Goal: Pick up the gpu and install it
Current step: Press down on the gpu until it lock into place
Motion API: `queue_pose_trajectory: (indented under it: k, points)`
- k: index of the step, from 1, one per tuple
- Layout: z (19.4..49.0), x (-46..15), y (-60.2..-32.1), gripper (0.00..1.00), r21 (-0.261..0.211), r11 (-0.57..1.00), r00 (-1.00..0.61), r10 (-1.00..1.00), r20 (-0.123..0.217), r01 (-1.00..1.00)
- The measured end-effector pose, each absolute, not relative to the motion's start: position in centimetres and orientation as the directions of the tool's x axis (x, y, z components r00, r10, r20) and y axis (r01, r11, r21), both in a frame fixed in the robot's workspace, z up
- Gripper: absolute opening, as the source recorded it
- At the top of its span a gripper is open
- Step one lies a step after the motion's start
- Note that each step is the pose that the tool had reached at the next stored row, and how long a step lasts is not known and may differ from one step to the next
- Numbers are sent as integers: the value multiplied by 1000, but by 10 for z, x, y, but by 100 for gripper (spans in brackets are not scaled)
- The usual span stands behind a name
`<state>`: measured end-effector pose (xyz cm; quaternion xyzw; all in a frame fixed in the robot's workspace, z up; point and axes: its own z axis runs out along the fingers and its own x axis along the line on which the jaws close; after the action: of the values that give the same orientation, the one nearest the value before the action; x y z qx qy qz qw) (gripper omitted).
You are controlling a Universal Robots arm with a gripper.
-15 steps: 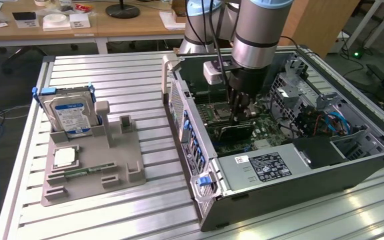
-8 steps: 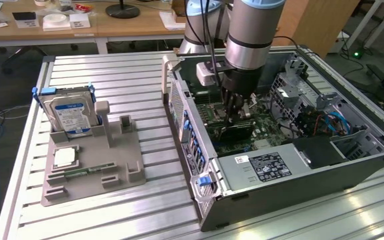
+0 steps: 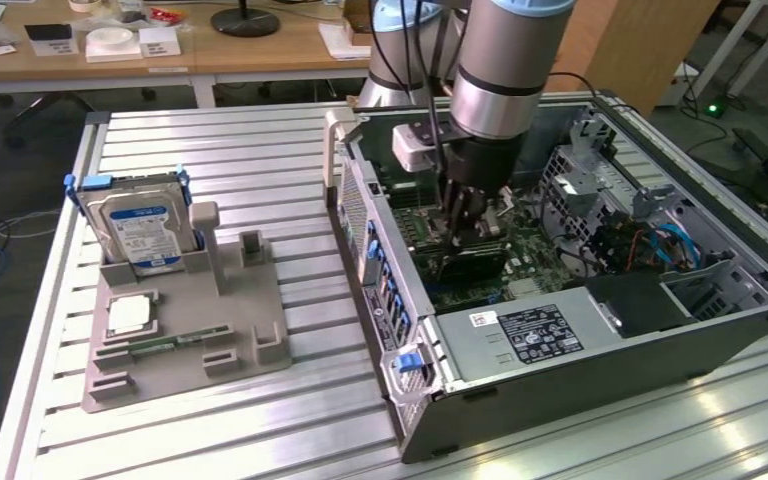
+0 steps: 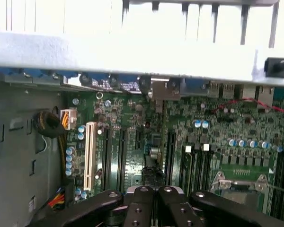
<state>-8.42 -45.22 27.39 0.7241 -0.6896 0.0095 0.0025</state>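
Observation:
My gripper [image 3: 468, 235] reaches down into the open computer case [image 3: 398, 330], low over the green motherboard [image 4: 132, 127]. Its black fingers [image 4: 137, 203] are shut together. Directly under them sits the gpu [image 3: 471, 268], a dark card standing on edge above the expansion slots and mostly visible in the exterior view. In the wrist view a thin dark edge of the gpu [image 4: 151, 172] shows just past the fingertips, between the black slots and beside the white slot [image 4: 90, 156]. I cannot tell whether the card is seated in a slot.
On the exterior view's left, a grey fixture [image 3: 184, 330] on the slatted table holds a hard drive [image 3: 141, 228] with a blue-white label and a narrow memory stick [image 3: 164, 345]. The power supply [image 3: 531, 335], drive cages and cables crowd the case. The CPU socket [image 4: 239, 182] lies nearby.

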Motion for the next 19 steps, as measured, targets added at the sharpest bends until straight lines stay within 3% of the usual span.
queue_pose_trajectory:
  k: [2,19]
  points:
    - [274,-84,-452,11,8,-49,49,-999,16,-999]
    - [274,-85,-452,11,12,-38,38,-999,16,-999]
